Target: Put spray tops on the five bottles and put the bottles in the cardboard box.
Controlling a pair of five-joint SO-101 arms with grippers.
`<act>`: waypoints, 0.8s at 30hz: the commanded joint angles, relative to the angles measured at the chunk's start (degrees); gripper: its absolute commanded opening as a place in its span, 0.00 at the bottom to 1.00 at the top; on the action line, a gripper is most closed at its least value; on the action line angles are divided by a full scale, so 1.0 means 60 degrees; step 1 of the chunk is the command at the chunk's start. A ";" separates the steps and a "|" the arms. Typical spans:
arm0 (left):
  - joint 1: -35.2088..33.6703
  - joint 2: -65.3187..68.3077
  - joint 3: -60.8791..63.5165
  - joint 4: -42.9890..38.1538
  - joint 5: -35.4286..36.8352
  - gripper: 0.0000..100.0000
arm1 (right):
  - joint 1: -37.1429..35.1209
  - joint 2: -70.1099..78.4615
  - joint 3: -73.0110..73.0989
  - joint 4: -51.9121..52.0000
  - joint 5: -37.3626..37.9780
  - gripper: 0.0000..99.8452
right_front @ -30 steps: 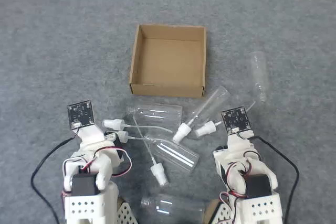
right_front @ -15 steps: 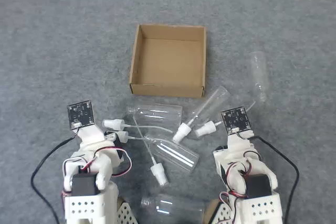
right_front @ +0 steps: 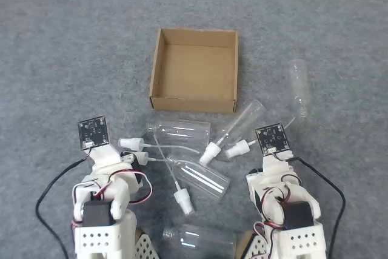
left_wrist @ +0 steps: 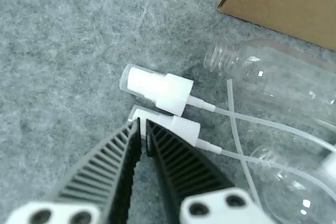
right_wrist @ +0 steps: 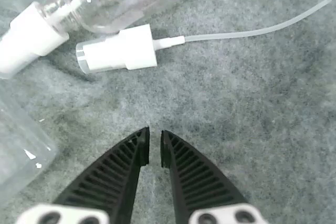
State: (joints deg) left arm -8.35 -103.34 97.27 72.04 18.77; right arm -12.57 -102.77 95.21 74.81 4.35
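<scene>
Grey felt covers the bench (right_front: 60, 59) from edge to edge, with a pale wall strip beyond the far edge. At mid-bench toward the far edge, the cardboard box (right_front: 194, 68) stands open side up and unfilled, presumably so that bottles can be lowered straight in. Five clear bottles (right_front: 182, 131) lie on their sides between the box and the near edge, one off toward the right edge. Loose spray tops (right_front: 130, 144) lie among them with dip tubes trailing, so I judge capping barely begun. My left claw (left_wrist: 140, 127) is closed to a hairline slit and grips nothing; its tips sit just beside one spray top (left_wrist: 173, 125), well placed for a pickup. My right claw (right_wrist: 154, 140) shows a narrow slit, also unloaded, over bare felt near another spray top (right_wrist: 118, 51).
</scene>
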 commanded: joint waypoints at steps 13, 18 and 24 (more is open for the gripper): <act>-0.0015 -0.0161 -0.0125 0.0044 -0.0073 0.01 | 0.0066 -0.0198 0.0205 0.0066 -0.0059 0.01; -0.0015 -0.0161 -0.0125 0.0044 -0.0073 0.01 | 0.0066 -0.0198 0.0205 0.0066 -0.0059 0.01; 0.0073 -0.0161 -0.0125 0.0044 -0.0073 0.01 | 0.0051 -0.0198 0.0205 0.0066 -0.0059 0.01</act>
State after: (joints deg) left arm -8.35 -103.34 97.27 72.04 18.77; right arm -12.57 -102.77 95.21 74.81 4.35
